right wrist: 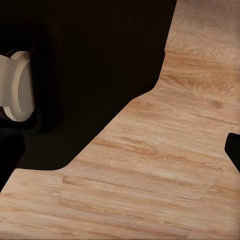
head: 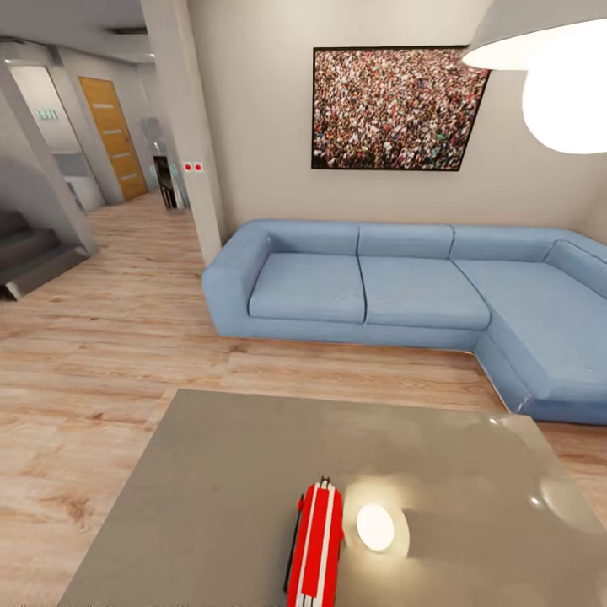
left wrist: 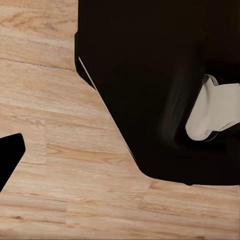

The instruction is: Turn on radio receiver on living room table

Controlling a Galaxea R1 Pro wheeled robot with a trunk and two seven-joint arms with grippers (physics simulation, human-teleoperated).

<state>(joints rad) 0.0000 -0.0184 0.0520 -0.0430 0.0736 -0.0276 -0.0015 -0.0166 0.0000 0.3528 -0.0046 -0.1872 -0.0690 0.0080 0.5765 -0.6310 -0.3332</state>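
Radio point(head: 316, 546) lies on the table point(head: 211, 472), near its close edge, narrow striped side up, red with white stripes; dark wire handle along its left side. A bright lamp reflection point(head: 376, 528) sits just beside it on the glossy top. Beyond the table: wood floor point(head: 101, 354), then blue L-shaped sofa point(head: 396, 291) against the beige wall, crowd picture point(head: 394, 108) above it. Stairs point(head: 29, 253) and an orange door point(head: 112, 135) far left. Wrist views show floor and dark robot body; state of either gripper: cannot tell.
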